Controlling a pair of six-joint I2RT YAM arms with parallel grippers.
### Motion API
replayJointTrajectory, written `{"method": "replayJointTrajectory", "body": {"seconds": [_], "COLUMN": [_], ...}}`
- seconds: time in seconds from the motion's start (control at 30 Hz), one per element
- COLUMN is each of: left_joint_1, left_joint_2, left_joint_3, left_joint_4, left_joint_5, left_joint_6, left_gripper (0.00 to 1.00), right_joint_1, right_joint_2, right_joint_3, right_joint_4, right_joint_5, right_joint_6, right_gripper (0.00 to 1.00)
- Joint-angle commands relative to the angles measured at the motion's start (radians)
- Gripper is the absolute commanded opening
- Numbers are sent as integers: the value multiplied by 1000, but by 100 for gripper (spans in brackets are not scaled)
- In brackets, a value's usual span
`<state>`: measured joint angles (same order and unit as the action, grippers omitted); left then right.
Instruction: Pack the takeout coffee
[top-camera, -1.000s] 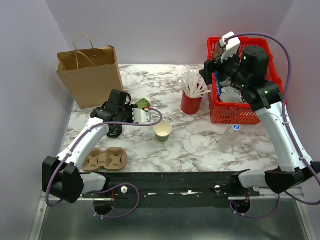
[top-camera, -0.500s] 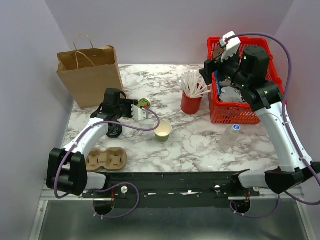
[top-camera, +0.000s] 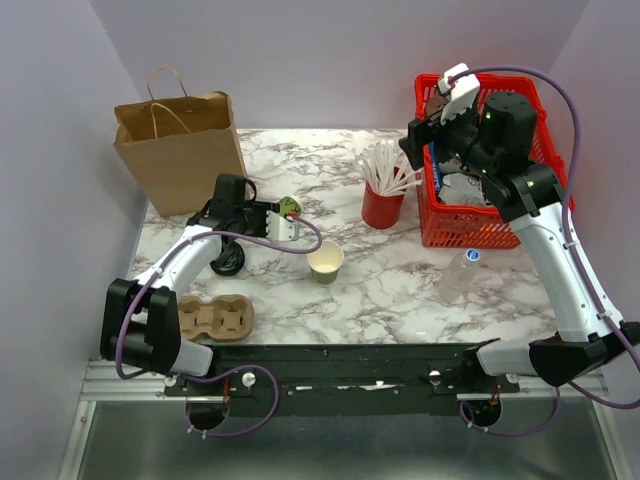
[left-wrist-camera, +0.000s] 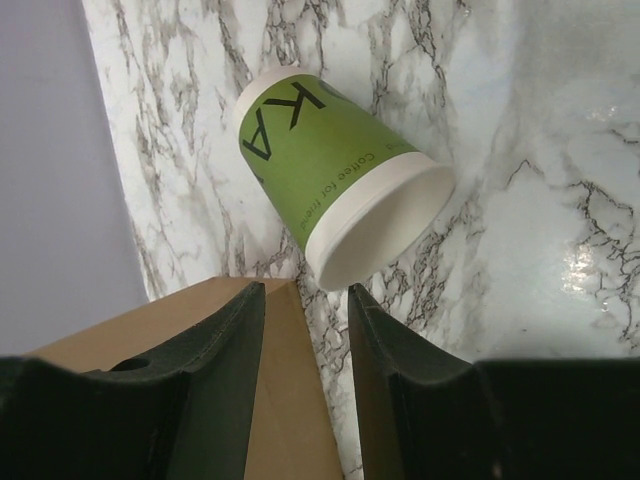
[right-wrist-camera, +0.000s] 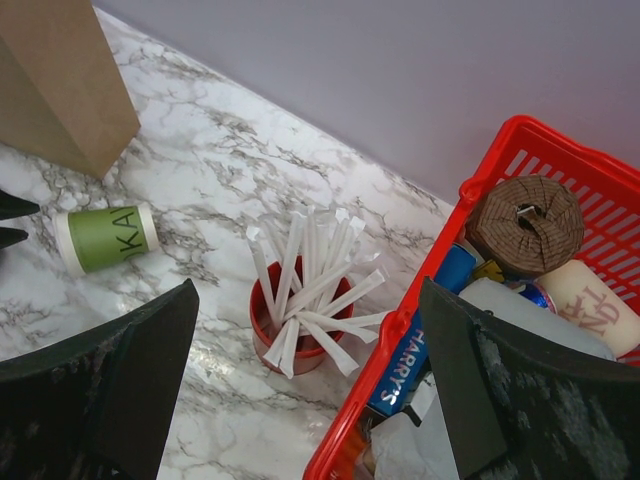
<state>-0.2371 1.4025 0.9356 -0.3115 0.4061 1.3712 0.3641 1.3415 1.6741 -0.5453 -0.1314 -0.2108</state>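
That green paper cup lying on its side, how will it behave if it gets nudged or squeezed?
Lying on its side and tapered, the green cup would probably roll in a curve if nudged. Its mouth is open with no lid on it, so squeezing near the rim may dent it. It looks empty, so it is likely light.

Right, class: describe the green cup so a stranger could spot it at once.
Find the paper bag at the back left. Just right of it is a green cup. Unlike the red cup and cream cup, it lies on its side.
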Motion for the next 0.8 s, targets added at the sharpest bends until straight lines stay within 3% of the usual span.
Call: {"method": "replayJointTrajectory", "body": {"seconds": [0.0, 0.77], "left_joint_1": [5, 4], "left_joint_2": [30, 125], "left_joint_3": [23, -6], "left_joint_4": [-34, 126], "left_joint_5": [66, -26], "left_joint_6": [35, 40], "left_gripper": [47, 44], "right_joint_1": [-10, -10], "right_joint_2": [5, 4], "right_joint_3": [-13, -17], "right_joint_4": [27, 27], "right_joint_5": [21, 22], "right_joint_6": [-10, -4], "right_gripper": [100, 100]}}
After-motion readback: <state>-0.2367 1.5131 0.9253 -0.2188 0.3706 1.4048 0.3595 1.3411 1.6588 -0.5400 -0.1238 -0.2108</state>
